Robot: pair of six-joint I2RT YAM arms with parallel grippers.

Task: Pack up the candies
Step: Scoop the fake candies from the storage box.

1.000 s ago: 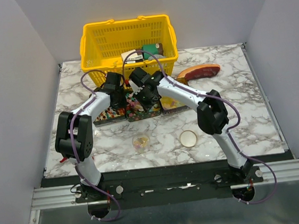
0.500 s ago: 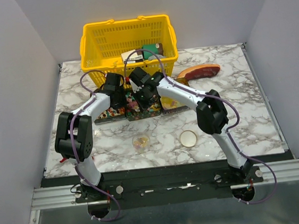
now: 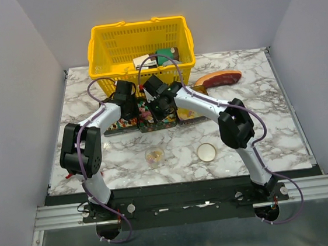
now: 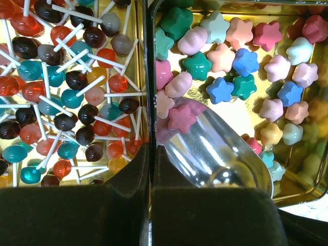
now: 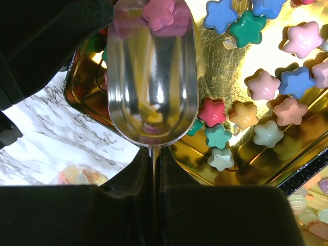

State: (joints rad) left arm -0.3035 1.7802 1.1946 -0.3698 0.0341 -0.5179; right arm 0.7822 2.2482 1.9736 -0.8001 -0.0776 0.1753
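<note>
Star-shaped candies (image 4: pixel 246 61) in pink, blue, green and cream lie in a gold tray (image 5: pixel 225 56). My right gripper (image 5: pixel 155 151) is shut on the handle of a metal scoop (image 5: pixel 154 92), low over that tray with one pink star candy (image 5: pixel 159 13) at its front lip. The scoop (image 4: pixel 220 154) and the star (image 4: pixel 182 118) also show in the left wrist view. My left gripper (image 4: pixel 150 148) is shut on the wall between the star tray and the lollipop tray (image 4: pixel 66 87). In the top view both grippers, left (image 3: pixel 128 106) and right (image 3: pixel 161 105), meet over the trays.
A clear cup (image 3: pixel 154 155) holding a few candies stands on the marble in front of the trays, its lid (image 3: pixel 206 151) to the right. A third tray (image 3: pixel 189 114) sits right of the star tray. A yellow basket (image 3: pixel 138 43) stands behind, and a red-brown meat slab (image 3: pixel 218 79) lies at back right.
The right arm's elbow has shifted slightly to the right, with the scoop staying over the star tray. The left arm has not moved.
</note>
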